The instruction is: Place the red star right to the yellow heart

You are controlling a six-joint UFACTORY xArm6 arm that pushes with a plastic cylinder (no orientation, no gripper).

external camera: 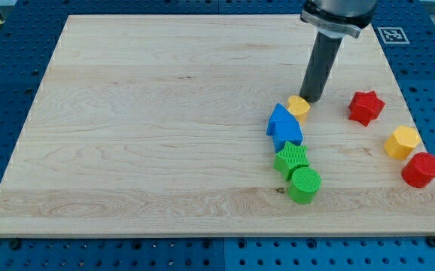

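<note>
The red star (366,107) lies at the view's right on the wooden board (165,113). The yellow heart (299,106) lies left of it, touching the upper right of a blue block (284,126). My tip (310,100) stands just above and right of the yellow heart, touching or almost touching it. The red star is well to the right of my tip, apart from it.
A green star (291,159) and a green cylinder (304,184) lie in a line below the blue block. A yellow hexagon (402,142) and a red cylinder (421,169) lie near the board's right edge, below the red star.
</note>
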